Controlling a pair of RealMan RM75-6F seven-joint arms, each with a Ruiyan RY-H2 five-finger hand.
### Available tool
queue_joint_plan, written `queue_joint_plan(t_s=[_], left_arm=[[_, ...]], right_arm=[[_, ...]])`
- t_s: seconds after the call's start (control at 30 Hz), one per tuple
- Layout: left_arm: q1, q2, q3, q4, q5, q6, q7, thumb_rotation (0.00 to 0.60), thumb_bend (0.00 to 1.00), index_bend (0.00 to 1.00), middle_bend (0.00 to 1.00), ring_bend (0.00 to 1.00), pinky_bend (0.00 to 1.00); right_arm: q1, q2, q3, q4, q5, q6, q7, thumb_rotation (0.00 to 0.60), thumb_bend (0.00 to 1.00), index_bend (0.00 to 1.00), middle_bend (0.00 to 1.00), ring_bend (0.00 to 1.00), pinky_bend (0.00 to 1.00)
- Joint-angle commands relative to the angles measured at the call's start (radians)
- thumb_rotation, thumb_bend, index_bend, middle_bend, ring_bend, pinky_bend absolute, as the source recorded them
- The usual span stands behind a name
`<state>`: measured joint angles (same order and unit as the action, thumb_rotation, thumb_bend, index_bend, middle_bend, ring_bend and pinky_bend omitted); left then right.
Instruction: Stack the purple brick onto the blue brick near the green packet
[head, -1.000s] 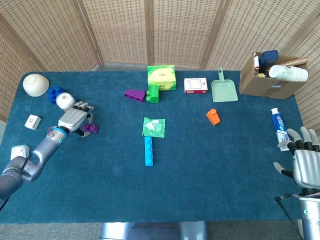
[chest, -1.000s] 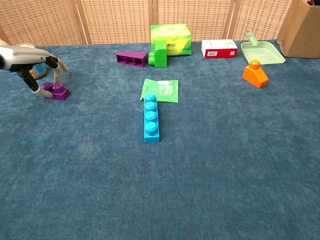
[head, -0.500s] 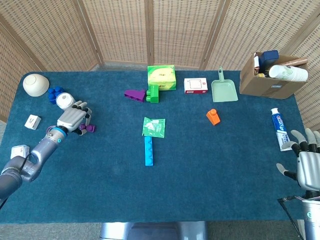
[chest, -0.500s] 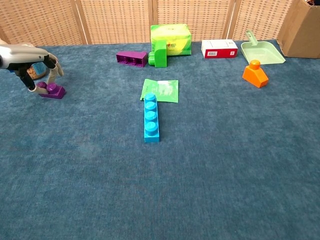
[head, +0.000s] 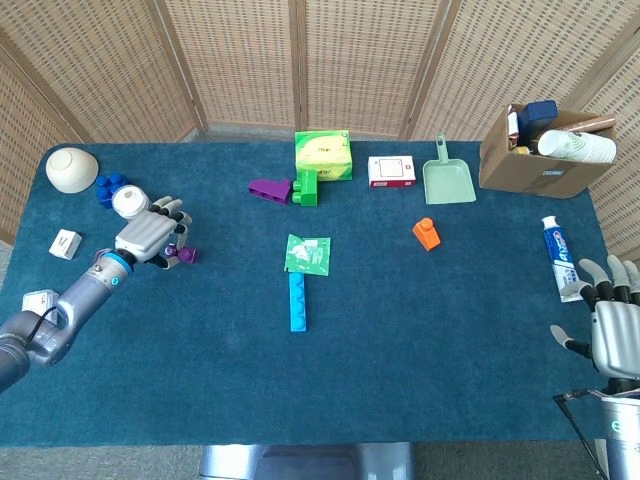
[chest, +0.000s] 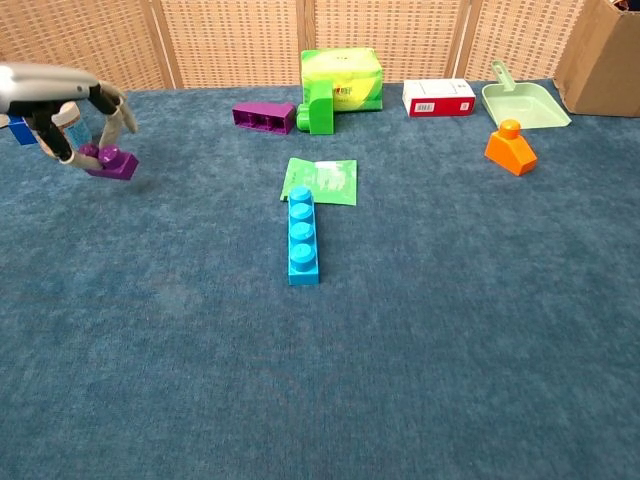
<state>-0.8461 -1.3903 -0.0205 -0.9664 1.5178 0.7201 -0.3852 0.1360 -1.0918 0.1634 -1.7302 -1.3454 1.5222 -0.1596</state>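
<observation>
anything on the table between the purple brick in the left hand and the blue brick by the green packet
Nothing visible. The left hand holds the purple brick at the table's left; only bare cloth lies between it and the blue brick. The green packet lies just behind the blue brick, off that path.

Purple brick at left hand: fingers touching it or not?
Touching. The chest view shows the left hand pinching the purple brick at its end, the brick tilted and apparently off the table.
</observation>
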Motion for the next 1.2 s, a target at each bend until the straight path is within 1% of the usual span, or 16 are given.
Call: queue_joint_plan(t_s=[0.03,0.17,0.33,0.53,0.83,1.07,1.2], left_arm=[[-0.003,0.063,0.012,-0.087,0.057,0.074,-0.021,0.600,0.43,0.62,0.26,0.04,0.00],[-0.010,0.108,0.032,-0.166,0.128,0.149,-0.040,0.600,0.43,0.62,0.26,0.04,0.00],[-0.031,0.124,0.059,-0.220,0.226,0.232,-0.065,0.600,0.42,0.62,0.26,0.04,0.00],[-0.075,0.122,0.084,-0.252,0.307,0.274,-0.091,0.600,0.43,0.63,0.26,0.04,0.00],[-0.145,0.087,0.115,-0.229,0.394,0.293,-0.095,0.600,0.43,0.64,0.24,0.02,0.00],[-0.208,0.052,0.143,-0.169,0.480,0.339,-0.098,0.600,0.43,0.64,0.22,0.00,0.00],[-0.236,0.024,0.155,-0.119,0.508,0.370,-0.117,0.600,0.43,0.64,0.22,0.00,0.00]], right_arm=[[0.003,-0.005,0.002,0.003,0.005,-0.007,-0.001,0.600,0.07,0.44,0.20,0.00,0.02],[0.006,-0.014,0.006,0.012,0.011,-0.016,0.005,0.600,0.07,0.43,0.20,0.00,0.02],[0.005,-0.019,0.009,0.016,0.009,-0.015,0.006,0.600,0.07,0.44,0.20,0.00,0.02],[-0.004,-0.019,0.011,0.016,0.011,-0.005,0.007,0.600,0.07,0.43,0.20,0.00,0.02],[-0.018,-0.017,0.014,0.021,0.023,0.004,0.013,0.600,0.07,0.43,0.20,0.00,0.02],[-0.027,-0.024,0.019,0.024,0.034,0.012,0.011,0.600,0.06,0.43,0.20,0.00,0.02],[-0.031,-0.027,0.024,0.022,0.043,0.018,0.000,0.600,0.07,0.43,0.20,0.00,0.02]])
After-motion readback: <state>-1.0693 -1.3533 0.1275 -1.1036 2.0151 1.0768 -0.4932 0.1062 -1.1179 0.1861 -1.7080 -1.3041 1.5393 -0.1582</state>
